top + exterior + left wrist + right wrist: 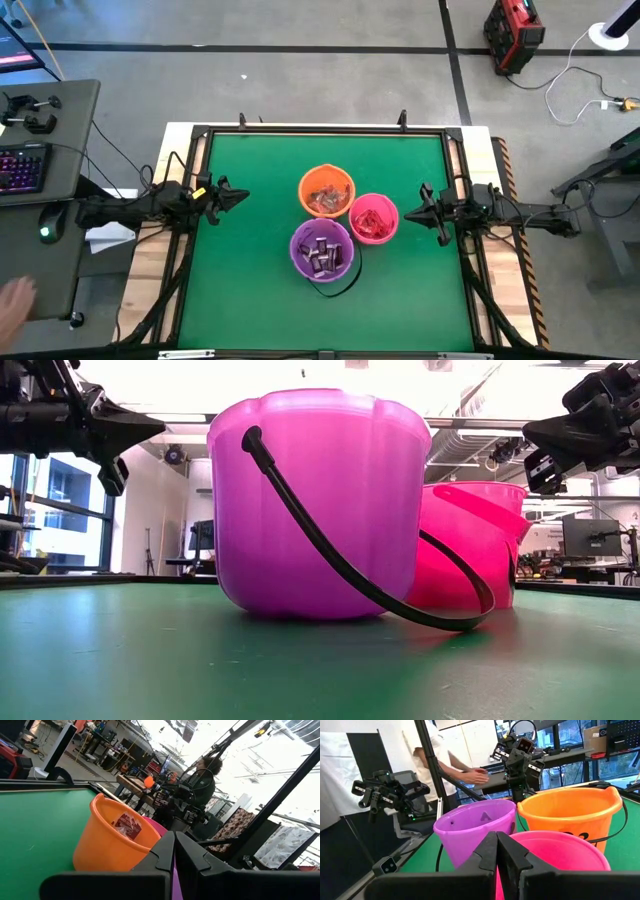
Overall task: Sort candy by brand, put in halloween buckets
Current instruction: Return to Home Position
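The candy (322, 256) sits inside three buckets huddled touching mid-worktop (250, 285): the orange bucket (302, 190), the pink bucket (396, 213) and the purple bucket (293, 248). The left tool (241, 198) and right tool (412, 212) hang either side, well apart from them, both closed on nothing.

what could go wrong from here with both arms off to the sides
The purple bucket has its black handle lying loose on the mat; a low pass by the left gripper or right gripper might snag it. The orange bucket and pink bucket crowd against it, so one nudge could shift all three.
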